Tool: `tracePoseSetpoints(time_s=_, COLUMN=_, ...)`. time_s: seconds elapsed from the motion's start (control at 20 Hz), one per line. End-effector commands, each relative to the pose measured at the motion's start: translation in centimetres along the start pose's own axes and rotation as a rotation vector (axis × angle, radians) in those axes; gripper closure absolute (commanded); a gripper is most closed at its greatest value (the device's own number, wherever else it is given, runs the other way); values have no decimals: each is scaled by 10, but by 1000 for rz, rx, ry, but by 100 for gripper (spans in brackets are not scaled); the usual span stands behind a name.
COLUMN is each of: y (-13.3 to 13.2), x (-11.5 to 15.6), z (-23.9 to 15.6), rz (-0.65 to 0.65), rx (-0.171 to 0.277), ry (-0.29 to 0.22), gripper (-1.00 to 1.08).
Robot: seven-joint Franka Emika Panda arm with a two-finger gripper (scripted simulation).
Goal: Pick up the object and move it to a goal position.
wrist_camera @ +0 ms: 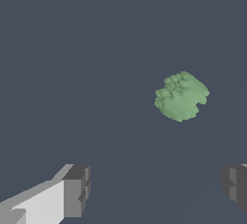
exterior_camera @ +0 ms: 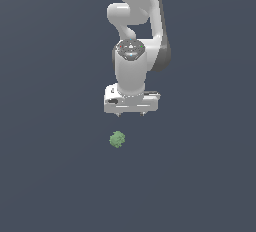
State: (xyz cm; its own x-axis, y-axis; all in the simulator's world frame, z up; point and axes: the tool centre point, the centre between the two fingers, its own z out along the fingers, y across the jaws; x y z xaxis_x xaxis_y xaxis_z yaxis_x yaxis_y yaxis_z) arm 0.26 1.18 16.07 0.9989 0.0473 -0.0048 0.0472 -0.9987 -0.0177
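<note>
Exterior view: the white arm holds its end effector above the dark surface, with the green lump lying apart from it, just below and toward the exterior view's left. Wrist view: the 2 fingers stand wide apart and hold nothing; the lump lies outside their gap.

Bare dark-grey floor all round the object; nothing beside it. Gripper hangs apart from it, fingers spread wide, open gap between them, approach unobstructed on every side.
</note>
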Motion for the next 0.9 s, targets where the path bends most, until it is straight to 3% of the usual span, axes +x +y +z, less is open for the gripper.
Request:
tracePoseSetpoints(time_s=0.0, y=0, x=0, z=0, rz=0, rx=0, ry=0, gripper=-92)
tracePoseSetpoints(time_s=0.45, y=-26, x=8, z=-12, rz=-50, rx=26, ry=29, gripper=-92)
tracePoseSetpoints(time_s=0.85, y=-21, x=10, z=-9, rz=-15, rx=25, ry=26, gripper=-92)
